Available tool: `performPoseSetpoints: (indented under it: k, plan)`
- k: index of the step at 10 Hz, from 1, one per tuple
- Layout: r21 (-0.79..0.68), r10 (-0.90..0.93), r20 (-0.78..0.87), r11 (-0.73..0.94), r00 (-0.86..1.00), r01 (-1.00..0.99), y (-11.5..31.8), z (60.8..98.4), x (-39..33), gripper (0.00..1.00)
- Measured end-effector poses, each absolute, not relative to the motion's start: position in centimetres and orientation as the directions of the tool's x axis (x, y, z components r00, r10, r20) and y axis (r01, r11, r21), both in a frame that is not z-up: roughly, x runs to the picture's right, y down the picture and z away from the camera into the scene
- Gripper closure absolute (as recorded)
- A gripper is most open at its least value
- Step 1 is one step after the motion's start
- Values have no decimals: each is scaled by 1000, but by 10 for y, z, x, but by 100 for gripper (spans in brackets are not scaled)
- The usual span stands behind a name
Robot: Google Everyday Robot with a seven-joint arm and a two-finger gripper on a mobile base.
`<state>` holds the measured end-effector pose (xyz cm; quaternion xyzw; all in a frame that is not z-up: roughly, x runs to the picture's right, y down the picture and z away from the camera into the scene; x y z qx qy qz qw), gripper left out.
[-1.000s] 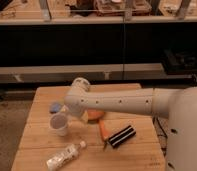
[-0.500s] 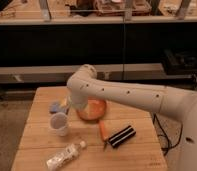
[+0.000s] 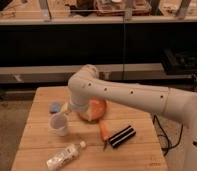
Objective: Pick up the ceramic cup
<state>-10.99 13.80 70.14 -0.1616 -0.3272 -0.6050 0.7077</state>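
The ceramic cup [image 3: 59,124] is a small pale handleless cup standing upright on the left part of the wooden table [image 3: 142,155]. My white arm reaches in from the right and bends down at its elbow [image 3: 84,81]. The gripper [image 3: 68,107] hangs at the end of the arm, just above and to the right of the cup's rim, between the cup and the orange pan [image 3: 94,110]. Nothing shows held in it, and the cup stays on the table.
A small blue object [image 3: 55,106] lies behind the cup. The orange pan's handle [image 3: 103,131] points toward the front. A black ribbed object [image 3: 121,136] lies right of it. A clear plastic bottle [image 3: 66,155] with a white cap lies on its side near the front edge. Dark shelving stands behind the table.
My arm has lifted and swung so that more of the orange pan shows. The wrist end has risen beside the cup. The cup, bottle and black object have not moved.
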Motion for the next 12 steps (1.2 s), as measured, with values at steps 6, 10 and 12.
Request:
performPoseSetpoints:
  k: [6, 10, 12]
  plan:
    - [259, -765, 644, 193, -21, 946, 164, 705, -127, 20]
    - [257, -771, 636, 201, -9, 945, 161, 715, -138, 20]
    - [242, -781, 625, 219, 21, 945, 156, 725, -139, 20]
